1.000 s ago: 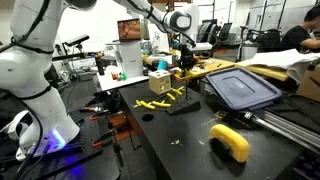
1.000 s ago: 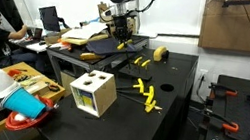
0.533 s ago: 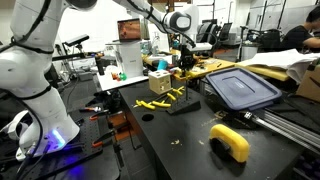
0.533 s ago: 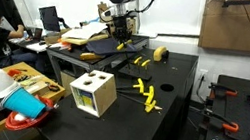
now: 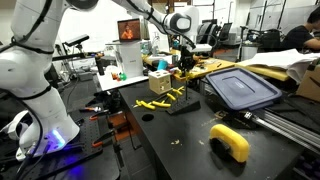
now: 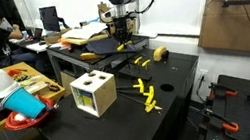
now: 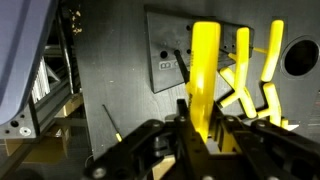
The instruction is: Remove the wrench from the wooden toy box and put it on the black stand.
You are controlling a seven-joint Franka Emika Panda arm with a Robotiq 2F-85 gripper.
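A yellow toy wrench (image 7: 204, 70) hangs pinched between the closed fingers of the gripper (image 7: 200, 125), raised above the black table (image 5: 190, 135) and well out of the wooden box (image 5: 159, 82). In the wrist view the black stand (image 7: 165, 65) lies just beside the wrench, next to scattered yellow toy tools (image 7: 245, 90).

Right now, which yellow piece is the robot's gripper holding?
The long straight yellow bar clamped in the gripper. In the wrist view it looks bigger and closer, while the other yellow pieces lie on the table.
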